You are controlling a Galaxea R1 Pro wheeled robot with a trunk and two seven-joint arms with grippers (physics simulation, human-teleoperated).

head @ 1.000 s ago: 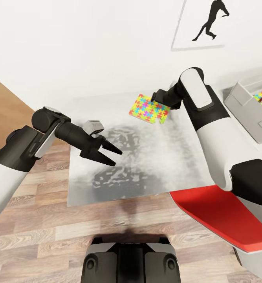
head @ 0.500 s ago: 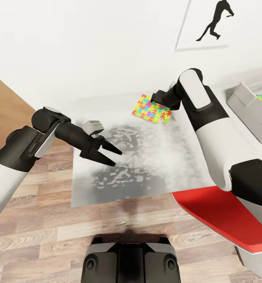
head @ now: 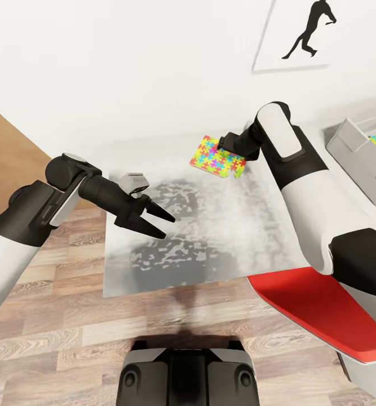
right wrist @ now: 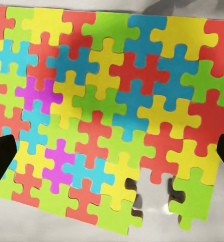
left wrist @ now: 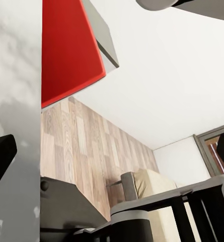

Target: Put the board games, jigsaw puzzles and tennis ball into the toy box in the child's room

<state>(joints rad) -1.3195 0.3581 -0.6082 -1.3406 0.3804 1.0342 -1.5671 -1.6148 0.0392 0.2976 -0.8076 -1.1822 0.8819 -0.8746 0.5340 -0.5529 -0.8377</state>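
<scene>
Jigsaw puzzle (head: pixel 217 157): flat near desk's (head: pixel 210 237) far edge | right gripper (head: pixel 228 140): spread, fingertips either side of its near edge | left gripper (head: pixel 160 222): spread, empty, over desk's left side | toy box (head: pixel 354 160): desk's right end

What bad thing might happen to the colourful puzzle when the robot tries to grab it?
The jigsaw puzzle is thin and lies flat on the table, so the right tool, whose fingertips sit wide at either side, may slide over it without catching an edge. One piece already looks missing near the edge, so squeezing might loosen more. Carrying it to the toy box, the flat square could tilt and slip out.
</scene>
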